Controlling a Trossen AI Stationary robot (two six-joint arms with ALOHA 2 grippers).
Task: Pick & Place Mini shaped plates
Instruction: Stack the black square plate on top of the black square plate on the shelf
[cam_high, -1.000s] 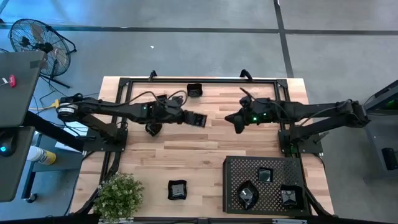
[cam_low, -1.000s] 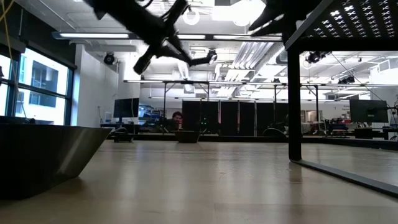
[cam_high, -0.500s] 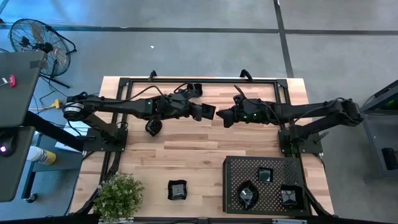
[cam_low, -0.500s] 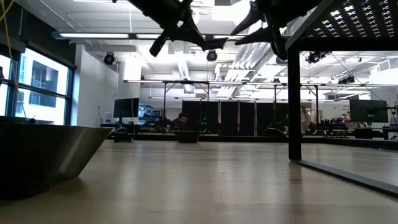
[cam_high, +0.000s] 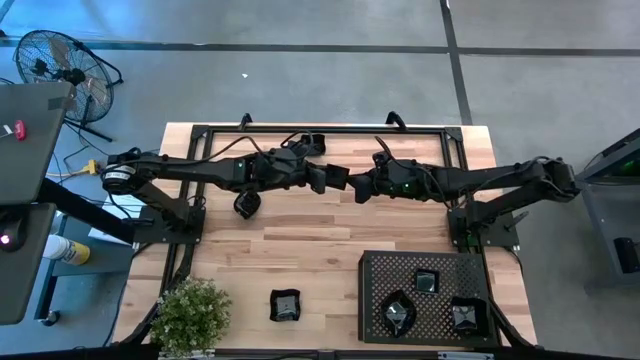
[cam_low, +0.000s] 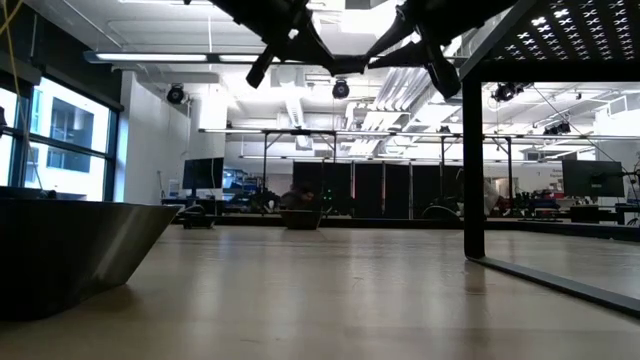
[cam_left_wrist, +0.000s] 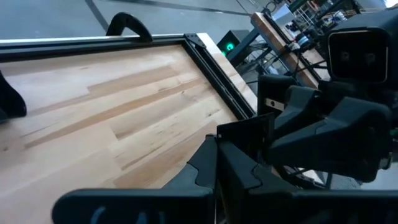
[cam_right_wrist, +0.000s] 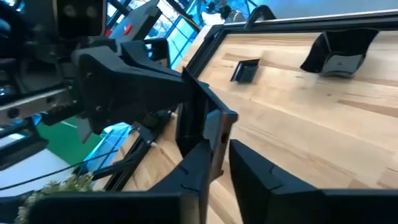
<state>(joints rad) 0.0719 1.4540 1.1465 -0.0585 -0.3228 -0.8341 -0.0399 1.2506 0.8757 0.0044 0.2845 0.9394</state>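
The left hand (cam_high: 325, 179) pinches, and the right hand (cam_high: 352, 186) is closing on, one plate (cam_high: 338, 178) edge-up above the table.

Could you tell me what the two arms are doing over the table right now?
It looks like a handover in mid-air. The left gripper is shut on a small black plate, and the right gripper has met it on the other edge. Three plates sit on the tray; others lie on the table.

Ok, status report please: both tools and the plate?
Left tool shut on mini plate, mid-air. Right tool at plate's far edge. Nothing in the way.
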